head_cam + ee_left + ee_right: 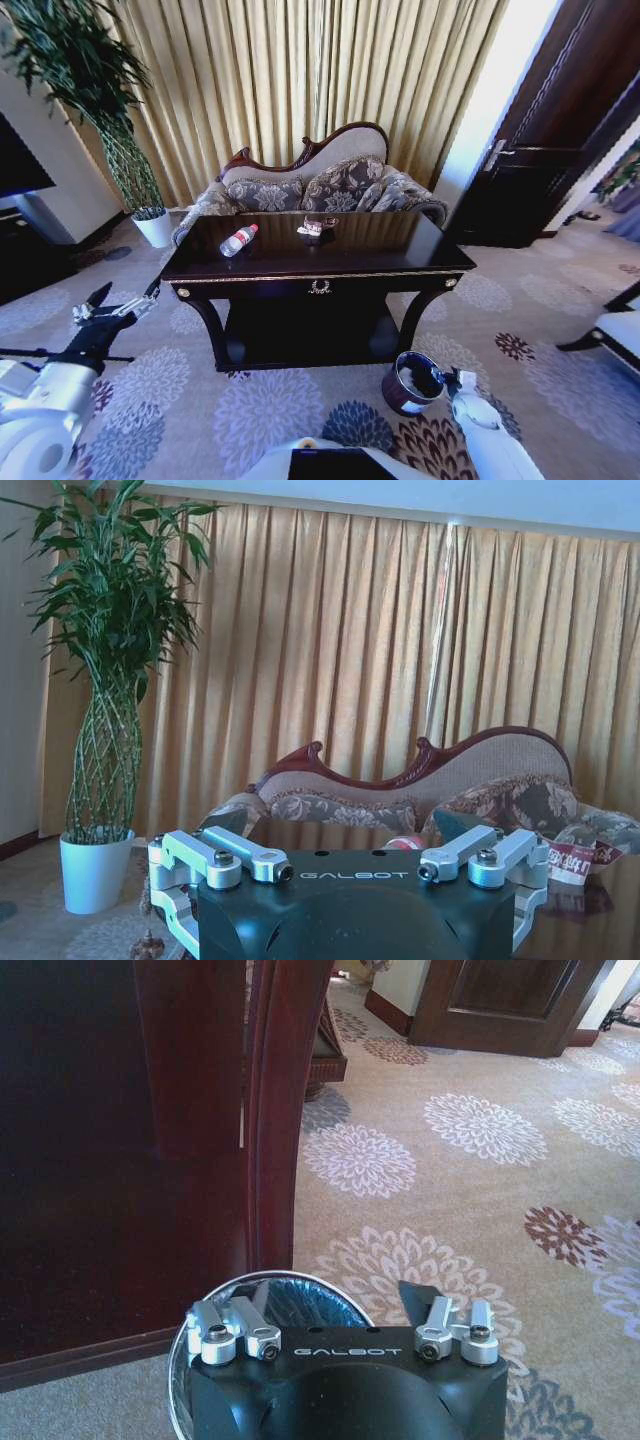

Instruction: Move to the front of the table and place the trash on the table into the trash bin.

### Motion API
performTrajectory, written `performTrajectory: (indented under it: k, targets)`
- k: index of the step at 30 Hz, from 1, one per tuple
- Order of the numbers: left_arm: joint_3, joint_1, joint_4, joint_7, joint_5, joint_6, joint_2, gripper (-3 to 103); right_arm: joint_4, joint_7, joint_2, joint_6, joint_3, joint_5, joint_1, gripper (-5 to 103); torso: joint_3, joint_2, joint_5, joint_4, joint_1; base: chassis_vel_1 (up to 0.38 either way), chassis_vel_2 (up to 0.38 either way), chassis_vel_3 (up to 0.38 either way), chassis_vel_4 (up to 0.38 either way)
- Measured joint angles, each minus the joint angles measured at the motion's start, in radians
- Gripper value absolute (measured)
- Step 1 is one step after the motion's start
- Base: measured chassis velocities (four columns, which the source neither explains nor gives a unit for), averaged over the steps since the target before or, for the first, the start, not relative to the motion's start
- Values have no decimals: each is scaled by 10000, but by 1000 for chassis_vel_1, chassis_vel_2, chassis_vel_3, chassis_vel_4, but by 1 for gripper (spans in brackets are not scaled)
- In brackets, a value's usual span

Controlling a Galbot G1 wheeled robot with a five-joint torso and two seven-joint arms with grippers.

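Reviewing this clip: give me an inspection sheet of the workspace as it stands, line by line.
Surface: dark glossy table with gold trim, standing on flowered carpet.
Job's things: bottle lying on its side on the tabletop's left part; crumpled paper and wrapper together near the middle, apart from the bottle; trash bin on the floor by the table's front right leg.
Clutter: nothing seen.
Grippers: left pincer open, raised left of the table, holding nothing; right pincer open, just above the bin's rim.
Cables: nothing seen.
Surroundings: sofa behind the table, curtains, potted plant at far left, dark door at right.
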Motion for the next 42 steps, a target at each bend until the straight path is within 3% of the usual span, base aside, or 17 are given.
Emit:
performTrajectory:
  k: [4,6,20,27,30,31,37,42]
  targets:
    - [-21,26,0,-4,-1,0,-15,100,39,-11,6,0,0,1,-21,82,0,0,1,0,0,0,0,0,0]
    - [-42,63,0,-13,-5,0,-24,100,90,-17,19,0,-1,7,-40,96,0,0,1,1,-1,0,0,0,0]
    - [-35,15,0,-35,-27,0,16,100,395,-11,14,-5,110,127,-153,100,0,0,2,-1,-1,0,0,0,0]
    - [-9,12,0,-59,-28,6,-46,100,3589,111,-87,-277,401,1569,-954,100,0,1,-3,0,0,0,0,0,0]
    - [-7,13,0,-58,-27,7,-46,100,3990,124,-90,-276,436,1768,-1051,100,0,0,-2,2,-1,0,0,0,0]
    - [-4,17,0,-55,-24,8,-46,100,5399,154,-101,-277,574,2357,-1443,100,-1,0,-4,2,0,0,0,0,0]
    - [-10,29,0,-50,-19,12,-68,100,8276,157,-46,-396,876,2646,-2327,100,-1,0,-4,0,0,0,0,0,0]
    - [24,33,0,-37,3,12,-127,100,10652,300,71,-996,1026,2695,-2782,100,-1,2,-1,0,-1,0,0,0,0]
